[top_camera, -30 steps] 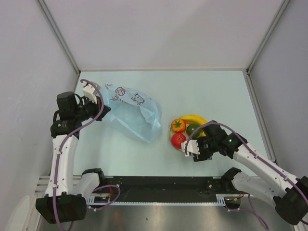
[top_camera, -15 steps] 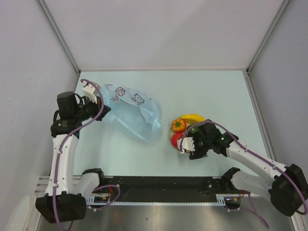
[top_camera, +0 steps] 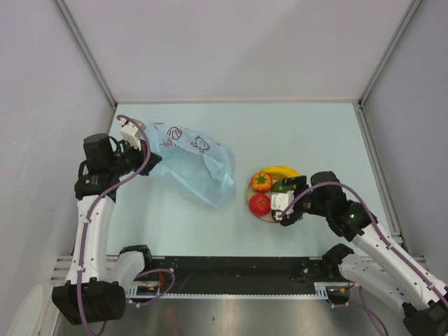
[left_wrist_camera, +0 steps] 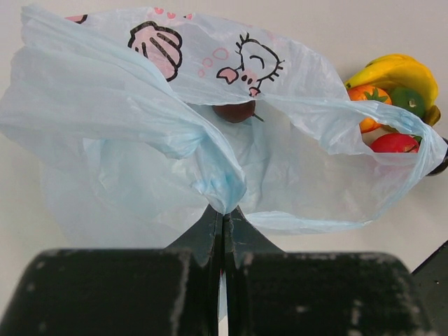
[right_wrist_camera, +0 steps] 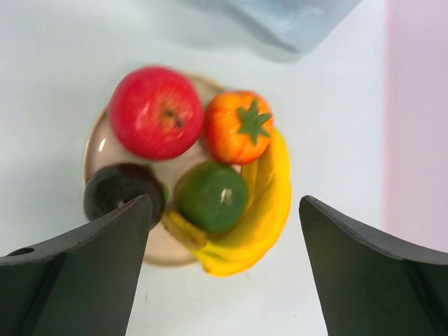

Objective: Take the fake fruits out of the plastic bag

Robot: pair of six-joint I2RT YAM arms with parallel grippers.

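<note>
My left gripper (top_camera: 131,133) is shut on a bunched fold of the light blue plastic bag (top_camera: 194,166), which hangs spread out in the left wrist view (left_wrist_camera: 126,140) from the closed jaws (left_wrist_camera: 222,210). A dark maroon rounded thing (left_wrist_camera: 234,110) shows at the bag's opening. The round tan plate (right_wrist_camera: 94,150) holds a red apple (right_wrist_camera: 155,112), an orange-red fruit (right_wrist_camera: 238,127), a green fruit (right_wrist_camera: 211,197), a yellow banana (right_wrist_camera: 269,203) and a dark maroon fruit (right_wrist_camera: 122,199). My right gripper (right_wrist_camera: 224,203) is open and empty above the plate, also seen from above (top_camera: 283,204).
The plate (top_camera: 250,210) sits right of the bag on the pale green table. Grey walls close in the left, far and right sides. A black rail runs along the near edge (top_camera: 231,283).
My right gripper rose and shifted a little farther in over the plate, with the wrist turned. The left arm and the bag have not moved.
</note>
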